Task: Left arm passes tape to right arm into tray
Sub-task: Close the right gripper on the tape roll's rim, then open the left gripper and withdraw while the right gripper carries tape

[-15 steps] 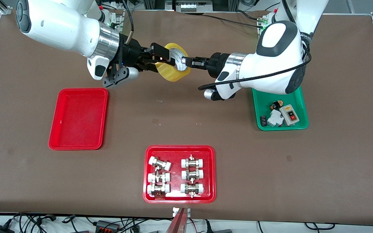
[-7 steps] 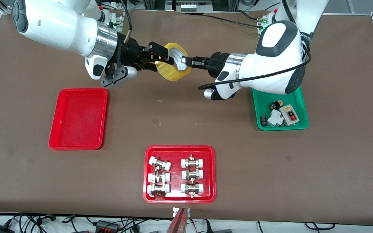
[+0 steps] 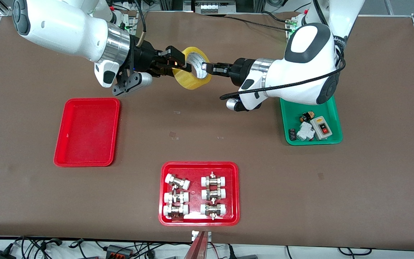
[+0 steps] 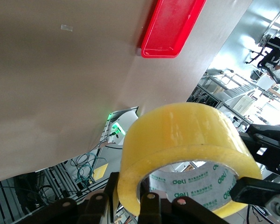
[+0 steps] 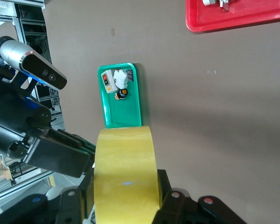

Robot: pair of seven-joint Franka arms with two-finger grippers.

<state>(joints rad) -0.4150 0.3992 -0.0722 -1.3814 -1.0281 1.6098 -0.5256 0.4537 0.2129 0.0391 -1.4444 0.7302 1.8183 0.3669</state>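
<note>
Tape (image 3: 192,68) is being clamped midair by both right gripper (image 3: 176,64) and left gripper (image 3: 207,67). Red tray (image 3: 87,132) at 7 o'clock of it is being left bare; fittings are being held in second red tray (image 3: 199,193), switches in green tray (image 3: 313,126).

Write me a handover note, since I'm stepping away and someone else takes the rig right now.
Left gripper: shut on the tape, held in the air over the table.
Right gripper: shut on the tape too, on the roll's other edge.
Tray: empty, toward the right arm's end of the table.
Done: tape lifted, both arms gripping.
Left: left gripper lets go, right arm carries the tape to the tray.
</note>
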